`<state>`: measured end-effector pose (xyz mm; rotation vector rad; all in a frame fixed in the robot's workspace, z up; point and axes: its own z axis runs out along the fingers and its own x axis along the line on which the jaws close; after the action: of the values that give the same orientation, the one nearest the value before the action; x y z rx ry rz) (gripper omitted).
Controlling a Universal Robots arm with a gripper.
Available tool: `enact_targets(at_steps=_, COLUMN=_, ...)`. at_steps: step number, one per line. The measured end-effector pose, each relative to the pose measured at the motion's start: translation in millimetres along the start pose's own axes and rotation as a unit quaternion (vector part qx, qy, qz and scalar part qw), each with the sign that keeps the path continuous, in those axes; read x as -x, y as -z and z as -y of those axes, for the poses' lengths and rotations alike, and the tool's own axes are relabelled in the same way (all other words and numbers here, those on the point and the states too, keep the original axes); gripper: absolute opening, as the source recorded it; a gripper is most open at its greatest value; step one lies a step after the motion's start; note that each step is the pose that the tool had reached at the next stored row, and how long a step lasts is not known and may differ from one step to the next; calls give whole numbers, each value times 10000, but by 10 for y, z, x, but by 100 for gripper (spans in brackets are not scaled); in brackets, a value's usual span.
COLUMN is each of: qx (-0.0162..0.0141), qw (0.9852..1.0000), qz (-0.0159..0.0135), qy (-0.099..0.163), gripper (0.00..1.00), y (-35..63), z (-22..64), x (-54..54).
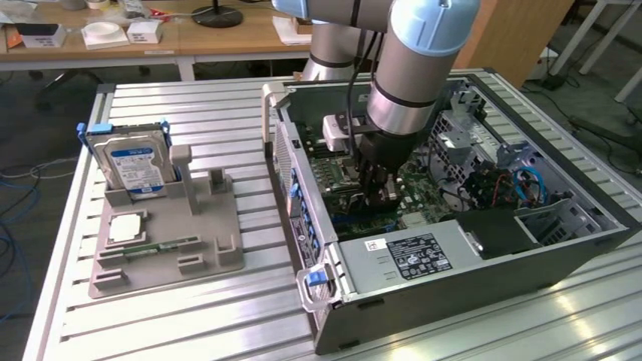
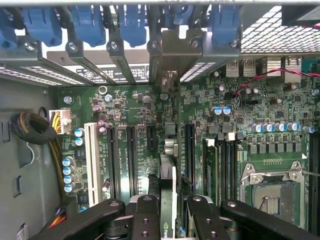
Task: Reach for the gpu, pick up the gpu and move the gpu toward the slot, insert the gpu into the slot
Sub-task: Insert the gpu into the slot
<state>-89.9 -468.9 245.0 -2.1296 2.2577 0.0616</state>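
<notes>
Gripper (image 2: 167,212) clamped on gpu (image 2: 167,165), held edge-on inside open computer case (image 1: 561,248) directly over motherboard (image 2: 240,125) slots with bracket at rear panel; pickup and carry done, seating unconfirmed.

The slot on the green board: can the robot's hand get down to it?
Probably yes. The hand holds the gpu just above the motherboard in the open case, and nothing seems to block the way down.
</notes>
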Motion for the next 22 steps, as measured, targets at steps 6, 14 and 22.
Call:
enact_targets(at_steps=6, qx=1, qw=10000, qz=-6, qy=2, gripper=26, y=-29, z=1, x=1)
enact_targets(at_steps=14, qx=3, qw=10000, qz=-7, qy=2, gripper=26, y=-53, z=-32, x=-2)
enact_targets(at_steps=22, qx=-4, qw=10000, qz=2, qy=1, gripper=26, y=-40, z=-33, x=1)
